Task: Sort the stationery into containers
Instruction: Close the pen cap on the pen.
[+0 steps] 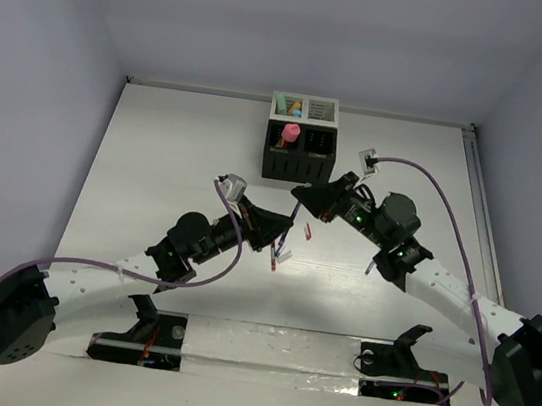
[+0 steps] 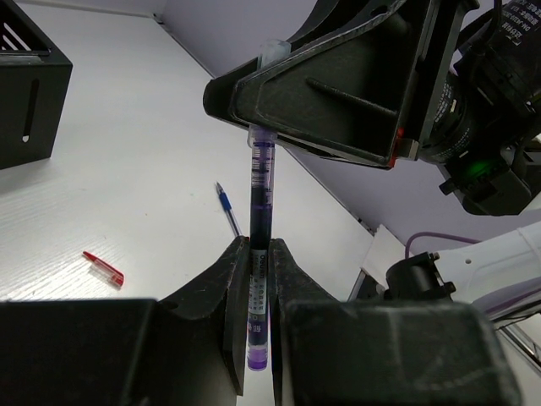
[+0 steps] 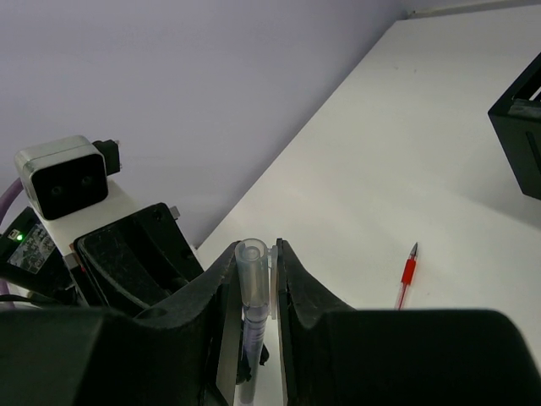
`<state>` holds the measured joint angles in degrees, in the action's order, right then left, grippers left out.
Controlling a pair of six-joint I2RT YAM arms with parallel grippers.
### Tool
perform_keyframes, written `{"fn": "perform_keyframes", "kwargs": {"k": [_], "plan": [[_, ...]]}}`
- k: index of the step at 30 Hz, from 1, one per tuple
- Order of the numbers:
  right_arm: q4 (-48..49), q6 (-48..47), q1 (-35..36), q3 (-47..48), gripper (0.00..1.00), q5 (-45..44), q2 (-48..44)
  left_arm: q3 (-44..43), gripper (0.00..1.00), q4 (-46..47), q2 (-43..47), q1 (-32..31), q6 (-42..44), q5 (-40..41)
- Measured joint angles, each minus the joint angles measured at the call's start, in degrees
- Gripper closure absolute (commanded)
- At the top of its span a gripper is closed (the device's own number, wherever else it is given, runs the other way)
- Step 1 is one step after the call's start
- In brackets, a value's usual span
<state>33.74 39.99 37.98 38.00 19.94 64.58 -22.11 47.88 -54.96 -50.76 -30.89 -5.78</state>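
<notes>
A purple pen (image 2: pixel 260 211) with a clear cap (image 3: pixel 252 269) is held in the air between both grippers, in front of the containers. My left gripper (image 2: pixel 260 279) is shut on the pen's rear end. My right gripper (image 3: pixel 256 279) is shut on the capped end. In the top view the left gripper (image 1: pixel 278 246) and right gripper (image 1: pixel 298 205) nearly meet. The black box (image 1: pixel 299 154) holds a pink marker (image 1: pixel 291 131). The white box (image 1: pixel 306 107) behind it holds several markers. A red pen (image 2: pixel 103 267) and a blue pen (image 2: pixel 226 208) lie on the table.
The red pen (image 3: pixel 407 276) lies right of my right fingers. A corner of the black box (image 3: pixel 520 139) shows at the right edge, and at the upper left of the left wrist view (image 2: pixel 25 93). The table's near edge carries both arm bases.
</notes>
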Motion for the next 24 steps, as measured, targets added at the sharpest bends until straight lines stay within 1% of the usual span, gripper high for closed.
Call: {"fn": "perform_keyframes", "kwargs": {"k": [3, 4, 5, 12, 14, 15, 16, 18, 19, 21, 22, 24], "plan": [[0.3, 0.3, 0.0, -0.3, 0.78, 0.1, 0.0, 0.0, 1.00, -0.5, 0.1, -0.1, 0.0, 0.0], [0.3, 0.3, 0.0, -0.3, 0.73, 0.1, 0.0, 0.0, 1.00, -0.6, 0.1, -0.1, 0.0, 0.0], [0.3, 0.4, 0.0, -0.3, 0.71, 0.3, 0.0, 0.0, 1.00, -0.6, 0.1, -0.2, 0.0, 0.0], [-0.4, 0.6, 0.7, -0.7, 0.65, 4.0, 0.0, 0.0, 1.00, 0.6, 1.8, 0.1, 0.0, 1.7], [-0.7, 0.6, 0.7, -0.8, 0.65, 4.8, 0.0, 0.0, 1.00, 0.9, 2.2, 0.2, 0.0, 2.2], [-0.7, 0.6, 0.7, -1.0, 0.66, 5.0, 0.0, 0.0, 1.00, 1.0, 2.3, 0.2, 0.0, 2.4], [-0.8, 0.6, 0.7, -1.2, 0.72, 5.2, 0.0, 0.0, 1.00, 1.1, 2.3, 0.2, 0.0, 2.5], [-0.8, 0.7, 0.7, -1.4, 0.79, 5.4, -0.1, 0.0, 1.00, 0.8, 2.3, 0.2, 0.1, 2.6], [-0.7, 0.8, 0.7, -1.4, 0.88, 5.5, -0.2, 0.0, 1.00, 0.7, 2.3, 0.2, 0.1, 2.7], [-0.8, 0.9, 0.8, -1.4, 0.94, 5.6, -0.5, 0.0, 1.00, 0.7, 2.3, 0.2, 0.2, 2.6], [-0.7, 1.0, 0.8, -1.4, 0.99, 5.6, -0.5, 0.0, 1.00, 0.8, 2.3, 0.2, 0.2, 2.6], [-0.7, 1.1, 0.8, -1.5, 1.00, 5.6, -0.5, 0.0, 1.00, 0.9, 2.2, 0.2, 0.2, 2.4]]}}
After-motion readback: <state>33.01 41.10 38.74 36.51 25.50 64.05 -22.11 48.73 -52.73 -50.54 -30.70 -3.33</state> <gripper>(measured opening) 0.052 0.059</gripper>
